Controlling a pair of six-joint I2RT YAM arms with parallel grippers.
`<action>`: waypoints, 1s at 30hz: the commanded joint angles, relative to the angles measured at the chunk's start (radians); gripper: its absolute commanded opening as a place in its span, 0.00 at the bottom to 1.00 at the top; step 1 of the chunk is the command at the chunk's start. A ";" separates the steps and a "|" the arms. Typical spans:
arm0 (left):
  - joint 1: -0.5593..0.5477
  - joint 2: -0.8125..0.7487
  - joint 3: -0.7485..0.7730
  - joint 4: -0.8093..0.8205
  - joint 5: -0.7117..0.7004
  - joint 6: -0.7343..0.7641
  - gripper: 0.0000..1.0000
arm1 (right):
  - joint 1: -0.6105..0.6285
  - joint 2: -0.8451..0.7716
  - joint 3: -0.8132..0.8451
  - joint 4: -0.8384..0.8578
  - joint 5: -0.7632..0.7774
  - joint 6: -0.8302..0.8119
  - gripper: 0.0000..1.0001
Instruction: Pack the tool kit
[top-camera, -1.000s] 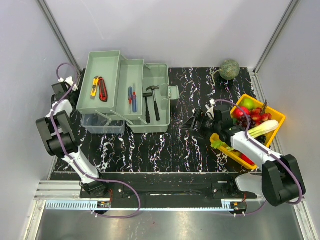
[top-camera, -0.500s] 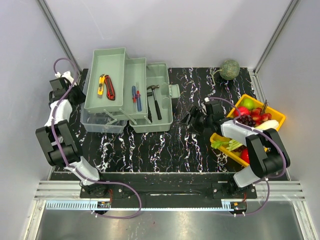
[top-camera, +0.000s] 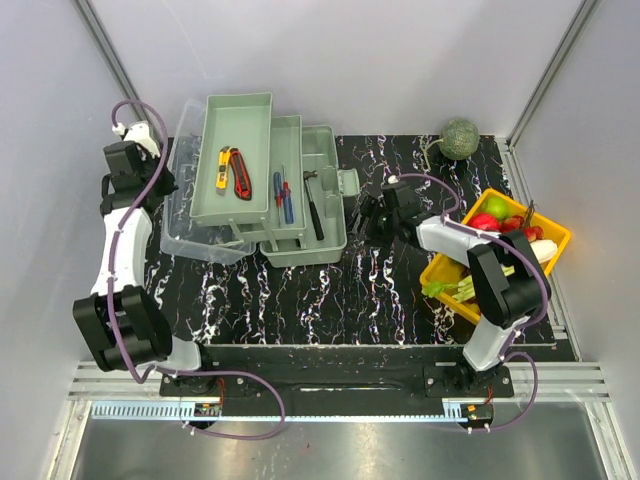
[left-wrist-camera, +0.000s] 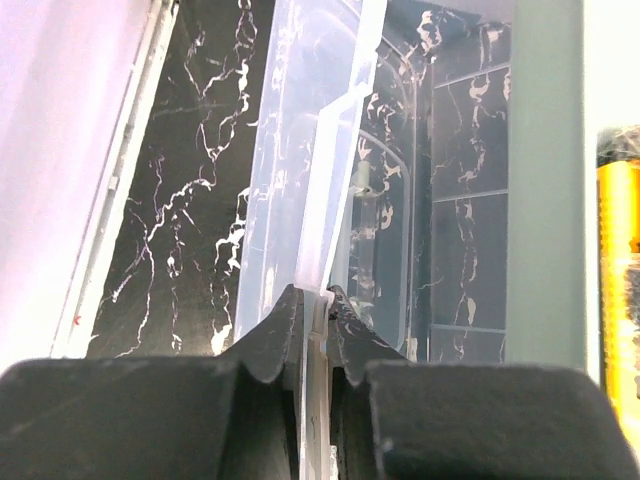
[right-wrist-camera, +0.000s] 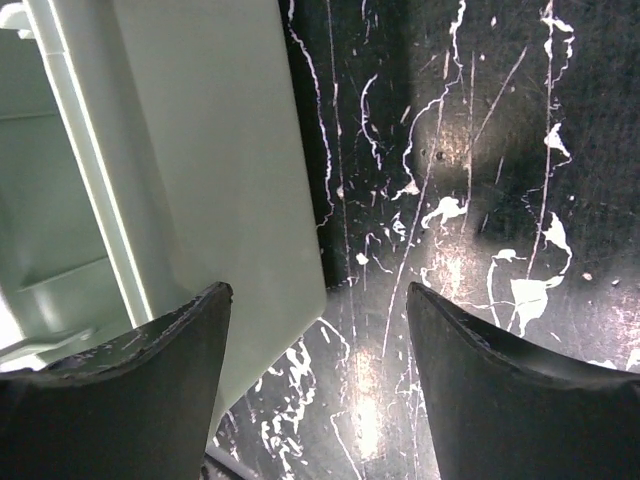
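Quick status from my remote seat. The toolbox (top-camera: 322, 150) sits at the back left of the table (top-camera: 330, 290), with its two fold-out trays stepped up toward the left. The top tray (top-camera: 235, 125) holds the yellow knife (top-camera: 222, 168) and the red knife (top-camera: 240, 172) side by side. The middle tray (top-camera: 285, 140) has the screwdrivers (top-camera: 284, 195), and the black hammer (top-camera: 312, 200) lies down in the main box.

The left gripper (top-camera: 158, 185) is clamped tight on the edge of the clear lid (top-camera: 185, 200), which hangs off the toolbox's left side. On the left wrist cam the fingers (left-wrist-camera: 270, 340) pinch that thin plastic edge with basically no gap, and the lid (left-wrist-camera: 300, 150) runs away from the camera with the grey-green tray wall to its right.

The right gripper (top-camera: 372, 215) is spread wide and holds nothing. It sits low just beside the toolbox's right end. On the right wrist cam one finger (right-wrist-camera: 150, 370) overlaps the toolbox wall (right-wrist-camera: 200, 150), and I can't tell if it's touching.

The yellow fruit tray (top-camera: 555, 240) is off to the right, well apart from the toolbox.
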 joint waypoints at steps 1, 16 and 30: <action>-0.086 -0.144 0.075 0.191 0.056 -0.055 0.00 | 0.071 0.005 0.058 -0.066 0.114 -0.024 0.76; -0.409 -0.202 0.085 0.118 -0.298 0.160 0.00 | 0.226 0.005 0.075 -0.086 0.219 0.094 0.72; -0.687 -0.168 0.141 0.073 -0.648 0.243 0.00 | 0.256 0.028 0.096 -0.085 0.243 0.125 0.71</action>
